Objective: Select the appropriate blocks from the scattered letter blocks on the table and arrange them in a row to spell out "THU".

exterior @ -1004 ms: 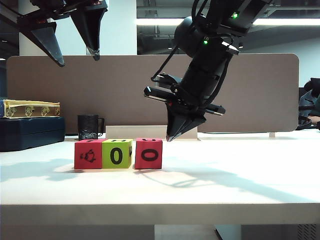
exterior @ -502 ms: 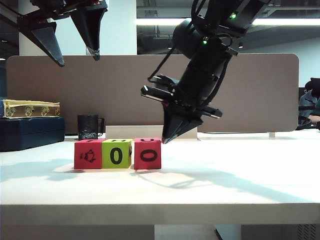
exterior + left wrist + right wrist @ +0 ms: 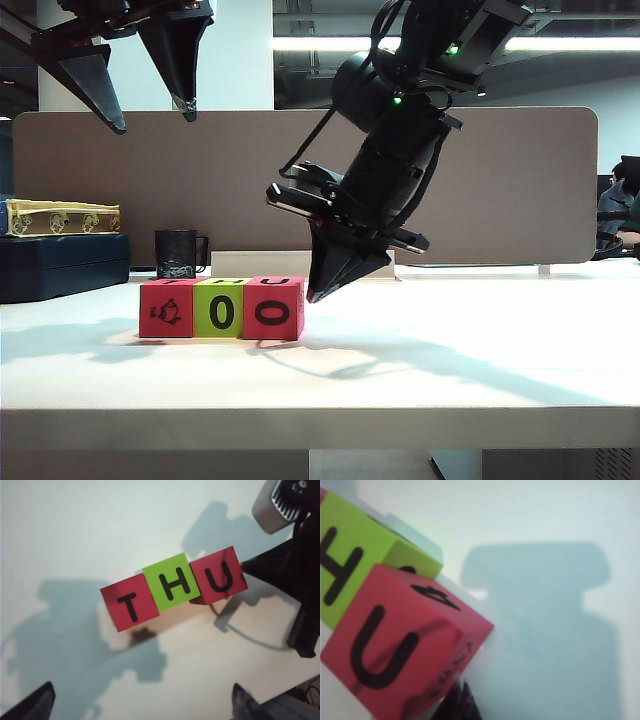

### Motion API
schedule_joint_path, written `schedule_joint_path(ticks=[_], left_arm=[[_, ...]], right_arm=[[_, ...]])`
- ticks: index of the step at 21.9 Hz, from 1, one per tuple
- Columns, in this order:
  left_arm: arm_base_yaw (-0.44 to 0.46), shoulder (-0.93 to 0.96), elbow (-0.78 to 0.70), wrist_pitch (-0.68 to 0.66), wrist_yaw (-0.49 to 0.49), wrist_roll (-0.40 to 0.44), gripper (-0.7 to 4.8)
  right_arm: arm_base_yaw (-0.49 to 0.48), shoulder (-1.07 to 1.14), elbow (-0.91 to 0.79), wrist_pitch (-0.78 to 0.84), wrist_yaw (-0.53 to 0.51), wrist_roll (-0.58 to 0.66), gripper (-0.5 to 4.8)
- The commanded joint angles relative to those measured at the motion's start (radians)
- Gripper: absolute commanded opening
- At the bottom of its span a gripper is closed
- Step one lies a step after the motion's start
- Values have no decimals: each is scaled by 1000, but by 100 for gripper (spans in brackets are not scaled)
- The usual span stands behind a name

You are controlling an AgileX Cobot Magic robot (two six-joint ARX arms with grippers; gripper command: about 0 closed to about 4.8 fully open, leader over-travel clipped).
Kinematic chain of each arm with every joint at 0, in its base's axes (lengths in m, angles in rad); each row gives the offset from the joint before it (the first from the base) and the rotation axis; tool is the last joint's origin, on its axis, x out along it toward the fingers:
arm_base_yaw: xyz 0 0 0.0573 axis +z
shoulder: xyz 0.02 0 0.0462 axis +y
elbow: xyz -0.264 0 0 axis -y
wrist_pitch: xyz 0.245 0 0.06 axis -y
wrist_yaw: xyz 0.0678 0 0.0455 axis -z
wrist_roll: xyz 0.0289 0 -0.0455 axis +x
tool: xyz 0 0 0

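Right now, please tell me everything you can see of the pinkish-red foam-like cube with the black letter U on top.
The pinkish-red foam-like cube with the letter U is a matte block with sharp edges. Its top face shows a black U, its front face a black 0, and another side a black 4. It sits flat on the white table at the right end of the row, against the lime-green H cube. The shut right gripper has its tip at the cube's right side.

A beige partition panel (image 3: pixel 520 180) backs the desk (ceiling strip lights (image 3: pixel 570 44) glow above).
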Motion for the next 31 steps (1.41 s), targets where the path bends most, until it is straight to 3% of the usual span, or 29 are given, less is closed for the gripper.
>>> schedule_joint_path(ticks=[1, 6, 13, 19, 25, 27, 28, 31], left_arm=[[-1, -6, 1, 1, 4, 0, 479], [0, -15, 0, 13, 0, 4, 479], [0, -114, -40, 53, 0, 31, 479], [0, -315, -371, 277, 1, -10, 459], [-1, -467, -526, 285, 0, -30, 455], [-1, -569, -600, 317, -1, -31, 420], [-1, -646, -648, 337, -9, -46, 392], [-1, -821, -719, 351, -27, -90, 389]], right_arm=[[2, -9, 6, -6, 48, 3, -2], [2, -60, 6, -52, 114, -45, -2], [16, -271, 5, -154, 120, -101, -2], [88, -348, -30, -194, 110, -97, -2], [226, -348, -90, -180, 122, -87, -2], [257, -369, -91, -180, 126, -70, -2], [276, -387, -92, -188, 144, -67, -2], [296, -462, -108, -228, 228, -69, -2]])
